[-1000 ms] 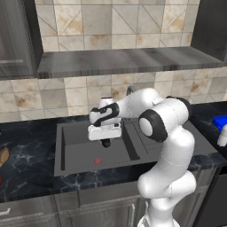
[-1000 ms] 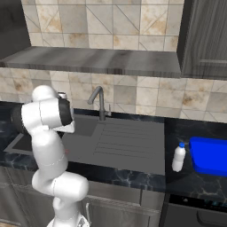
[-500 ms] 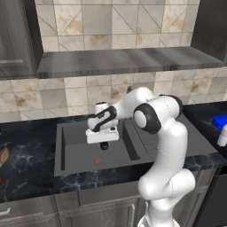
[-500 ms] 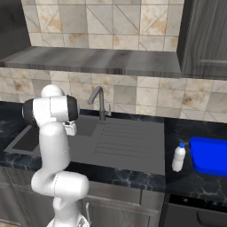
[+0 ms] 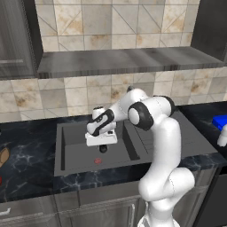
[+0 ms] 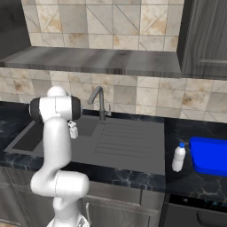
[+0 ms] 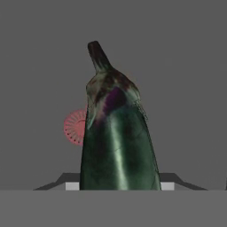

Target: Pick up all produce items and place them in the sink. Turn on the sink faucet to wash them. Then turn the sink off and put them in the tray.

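Note:
My gripper [image 5: 103, 146] hangs low over the sink [image 5: 71, 153], shut on a dark green-black oval produce item [image 5: 103, 149]. In the hand view this produce item [image 7: 117, 142] stands between the jaws with its stem end pointing away, and the red drain mark [image 7: 74, 126] lies just behind it on the basin floor. From the left base the drain mark [image 5: 98, 161] sits slightly in front of the gripper. From the right base, the hand [image 6: 73, 131] shows beside the arm, left of the bent-over sink faucet [image 6: 98, 101]. The blue tray [image 6: 210, 156] lies far right on the counter.
A small white bottle [image 6: 178, 158] stands just left of the tray, beyond the ribbed drainboard [image 6: 128, 142]. A tan-brown oblong item [image 5: 3, 156] lies on the dark counter at the far left. A shelf and cabinets hang above the tiled wall.
The arm's elbow has swung left and closer to the basin. The hand has sunk slightly lower into the sink, still holding the dark green item.

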